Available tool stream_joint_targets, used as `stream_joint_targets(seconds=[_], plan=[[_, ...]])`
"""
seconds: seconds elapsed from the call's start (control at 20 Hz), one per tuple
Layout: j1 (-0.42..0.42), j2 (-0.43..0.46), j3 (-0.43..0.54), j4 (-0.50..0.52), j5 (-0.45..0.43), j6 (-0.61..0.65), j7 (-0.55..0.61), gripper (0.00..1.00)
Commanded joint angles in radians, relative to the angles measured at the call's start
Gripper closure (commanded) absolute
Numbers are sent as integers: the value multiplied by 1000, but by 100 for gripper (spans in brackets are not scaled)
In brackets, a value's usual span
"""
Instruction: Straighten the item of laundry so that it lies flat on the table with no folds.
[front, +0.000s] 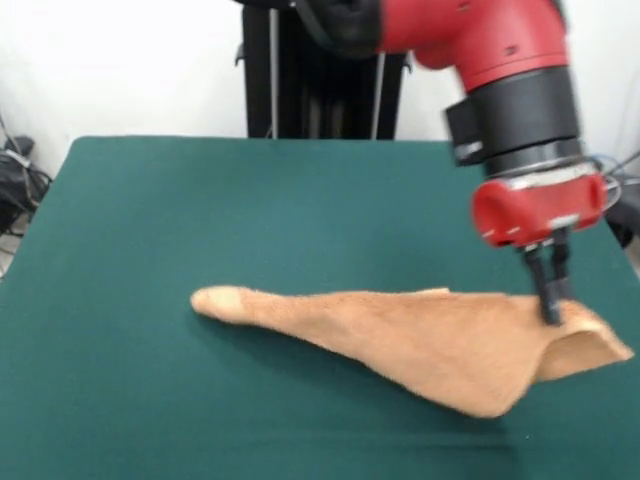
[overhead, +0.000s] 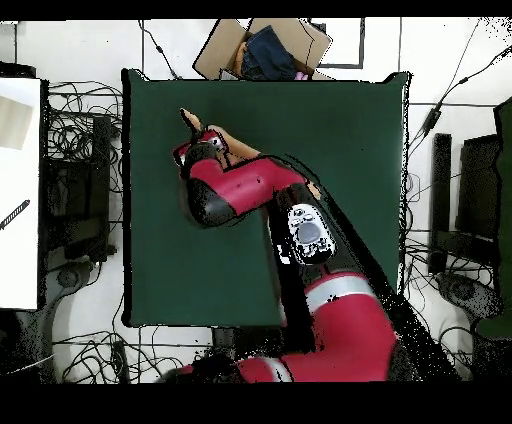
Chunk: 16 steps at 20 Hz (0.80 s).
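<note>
The light orange-tan towel (front: 440, 335) hangs stretched out from my gripper over the dark green table (front: 200, 200), right of centre near the front edge. It narrows to a rolled tip at the left and lifts into a raised fold at the right. My gripper (front: 550, 300) holds up that raised right edge with its fingers close together, pinching the cloth. In the overhead view the arm's wrist (overhead: 200, 152) covers most of the towel (overhead: 236, 146), and only strips of it show beside the arm.
The robot's black pedestal (front: 320, 90) stands behind the table's far edge. In the overhead view a cardboard box (overhead: 265, 48) holding dark cloth sits just off the table's top edge, cables lie on the floor all round, and a white surface (overhead: 18, 180) is at the left.
</note>
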Motion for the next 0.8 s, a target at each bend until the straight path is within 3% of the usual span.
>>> stream_joint_targets(seconds=[0.05,0.45,0.5,0.65,0.8], plan=[[155,-72,-297,98,141,-152,285,100],[131,-54,-271,131,206,-182,223,100],[107,-53,-242,136,206,-162,221,100],[-80,-31,-20,142,152,-15,147,100],[-184,20,87,116,119,16,99,100]])
